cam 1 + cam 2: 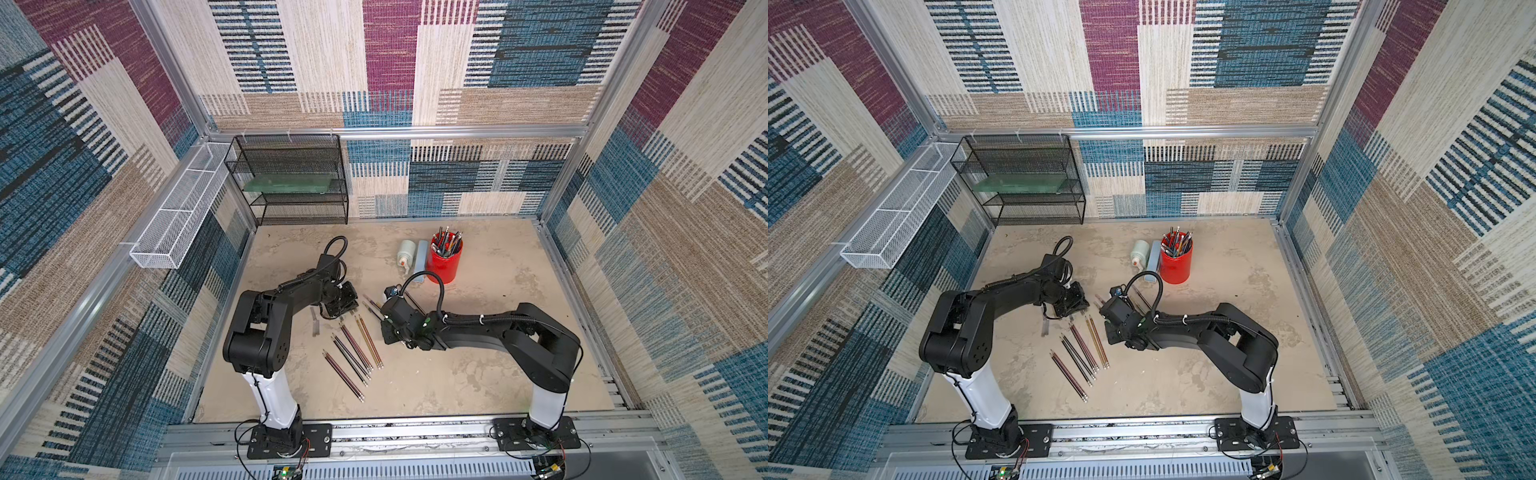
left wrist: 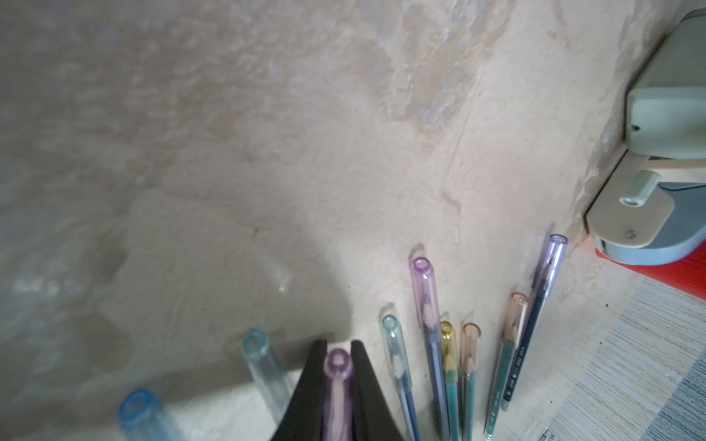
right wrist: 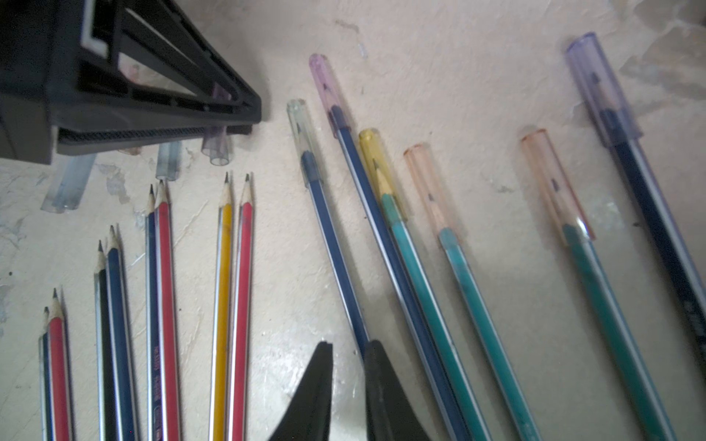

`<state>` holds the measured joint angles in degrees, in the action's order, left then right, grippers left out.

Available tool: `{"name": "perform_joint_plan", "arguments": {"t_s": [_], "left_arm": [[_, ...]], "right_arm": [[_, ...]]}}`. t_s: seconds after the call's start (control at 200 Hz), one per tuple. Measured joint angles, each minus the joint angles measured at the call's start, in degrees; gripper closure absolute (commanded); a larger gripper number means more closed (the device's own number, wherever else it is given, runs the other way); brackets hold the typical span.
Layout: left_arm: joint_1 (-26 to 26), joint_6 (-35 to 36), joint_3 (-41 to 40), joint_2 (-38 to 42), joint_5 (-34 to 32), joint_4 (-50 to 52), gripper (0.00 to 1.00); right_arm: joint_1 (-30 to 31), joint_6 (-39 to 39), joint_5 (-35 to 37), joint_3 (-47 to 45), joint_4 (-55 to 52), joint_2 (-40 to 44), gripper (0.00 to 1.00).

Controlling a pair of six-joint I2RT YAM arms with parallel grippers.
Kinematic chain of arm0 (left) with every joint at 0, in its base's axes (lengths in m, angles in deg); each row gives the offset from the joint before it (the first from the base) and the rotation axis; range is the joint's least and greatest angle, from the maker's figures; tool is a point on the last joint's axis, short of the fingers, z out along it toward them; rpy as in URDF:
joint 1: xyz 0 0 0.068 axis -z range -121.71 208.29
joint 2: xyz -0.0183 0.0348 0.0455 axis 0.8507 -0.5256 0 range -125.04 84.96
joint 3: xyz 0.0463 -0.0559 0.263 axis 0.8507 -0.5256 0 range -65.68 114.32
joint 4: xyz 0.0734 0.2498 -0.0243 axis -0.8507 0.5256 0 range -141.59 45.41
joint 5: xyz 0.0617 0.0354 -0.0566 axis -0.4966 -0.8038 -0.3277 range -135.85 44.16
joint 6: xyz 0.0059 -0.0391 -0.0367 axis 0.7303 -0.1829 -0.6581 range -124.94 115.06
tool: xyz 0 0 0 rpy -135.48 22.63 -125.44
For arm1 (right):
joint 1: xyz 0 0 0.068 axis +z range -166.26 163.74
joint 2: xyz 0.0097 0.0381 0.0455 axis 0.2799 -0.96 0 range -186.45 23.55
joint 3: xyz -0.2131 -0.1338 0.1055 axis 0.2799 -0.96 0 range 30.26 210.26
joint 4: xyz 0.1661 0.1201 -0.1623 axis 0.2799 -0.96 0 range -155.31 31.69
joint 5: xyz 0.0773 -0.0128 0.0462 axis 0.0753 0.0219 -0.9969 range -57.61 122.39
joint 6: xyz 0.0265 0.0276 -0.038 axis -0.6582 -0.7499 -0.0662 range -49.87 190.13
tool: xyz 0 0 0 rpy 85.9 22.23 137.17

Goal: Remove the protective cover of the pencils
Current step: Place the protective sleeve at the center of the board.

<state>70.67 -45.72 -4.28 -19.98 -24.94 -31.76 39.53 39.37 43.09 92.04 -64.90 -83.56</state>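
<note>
Several bare pencils [image 1: 353, 353] [image 3: 164, 286] lie side by side on the floor between my arms. Beside them lie several more pencils [image 3: 412, 248] [image 2: 431, 336], each with a tinted clear protective cover over its tip. My left gripper [image 2: 337, 362] [image 1: 343, 305] is shut on a loose purple cover [image 2: 337, 370] [image 3: 217, 147], low over the floor and with no pencil in it. Two more loose covers [image 2: 263, 366] [image 3: 168, 160] lie next to it. My right gripper [image 3: 347, 351] stands narrowly open over the floor, empty, with one fingertip above a blue pencil shaft [image 3: 336, 259].
A red cup [image 1: 444, 259] full of pens stands at the back, with a pale bottle [image 1: 406, 253] and a light blue block [image 1: 422, 255] beside it. A black mesh shelf [image 1: 291, 178] and a white wire basket [image 1: 178, 220] line the back left.
</note>
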Motion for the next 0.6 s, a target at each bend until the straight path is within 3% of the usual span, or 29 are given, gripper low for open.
{"name": "perform_joint_plan", "arguments": {"t_s": [0.3,0.601], "left_arm": [[0.00,0.13,-0.02,0.63,-1.07,0.55,0.78],[0.02,0.20,-0.11,1.27,-1.22,0.55,0.86]], "right_arm": [[-0.28,0.00,-0.07,0.00,0.31,-0.48,0.78],[-0.31,0.00,-0.20,0.15,0.39,-1.25,0.78]]}}
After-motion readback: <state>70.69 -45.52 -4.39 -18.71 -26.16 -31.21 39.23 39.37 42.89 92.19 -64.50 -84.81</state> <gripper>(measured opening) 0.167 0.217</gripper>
